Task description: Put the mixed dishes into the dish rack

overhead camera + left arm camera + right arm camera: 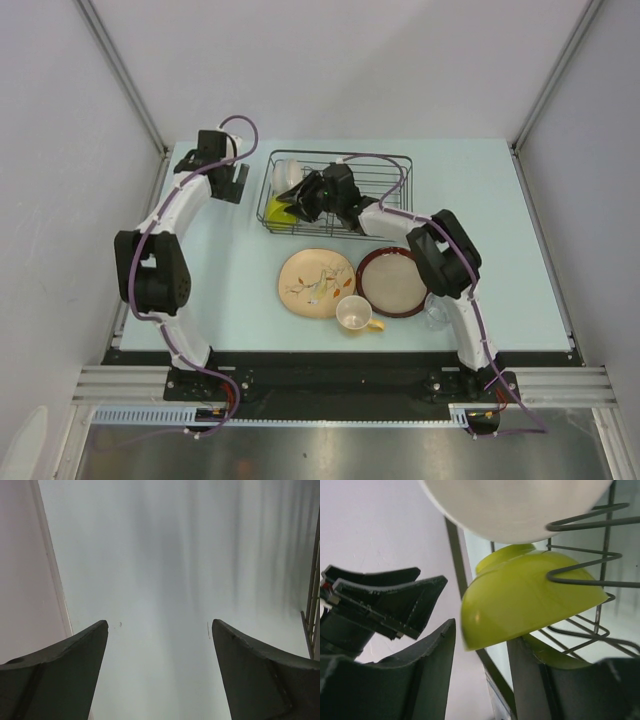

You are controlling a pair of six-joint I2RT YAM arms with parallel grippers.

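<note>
The right pincer is reaching into the left end of the dish rack. Its fingers are spread apart on either side of the lower rim of the lime-green bowl, with no clear grip on it. That bowl is standing on edge among the wire prongs, and the white bowl is leaning just behind it in the same end. The left pincer is hanging beside the rack's left wall, wide apart and holding nothing, over the tabletop.

Four pieces are waiting near the front edge. The leaf-patterned plate and the red-rimmed plate are lying flat side by side. The cup is sitting just in front of where they meet, and the glass is standing close to the right arm.

The plates look stiff, glazed and slippery. Lying flat, they are offering only a thin rim, so a finger would probably have to slide under the edge. The cup looks light and easy to pinch across its wall. The glass looks the most fragile, so it is calling for a gentle squeeze over its rim.
</note>
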